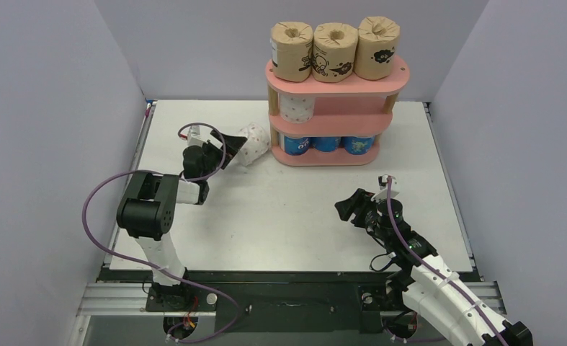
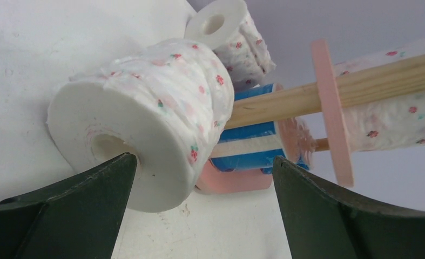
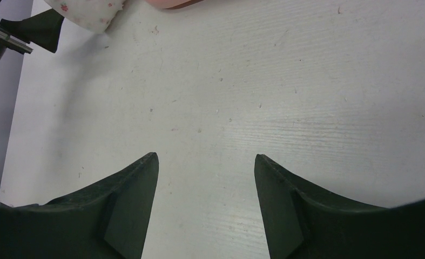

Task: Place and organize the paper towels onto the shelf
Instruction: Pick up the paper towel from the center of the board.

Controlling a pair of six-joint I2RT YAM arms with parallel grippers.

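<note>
Overhead: pink three-tier oval-board shelf (image 1: 352, 86) holds brown printed wrapped rolls (image 1: 335, 52) on top, one white pink-dotted roll (image 1: 297, 108) mid-tier, blue rolls (image 1: 327, 144) below.
Left wrist: left gripper (image 2: 203, 158) jaws wide, a second dotted roll (image 2: 161, 108) lying on its side just ahead.
Right wrist: right gripper (image 3: 206, 157) jaws half apart over white table (image 3: 307, 81).

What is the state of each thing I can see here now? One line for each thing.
left gripper: open, one loose white roll just ahead of its fingers, not clamped.
right gripper: open, empty, over the table.
brown rolls: three upright on top tier.
blue rolls: three on bottom tier.
shelved white roll: on middle tier, left end.
loose white rolls: two, off the shelf.
shelf: upright.
</note>
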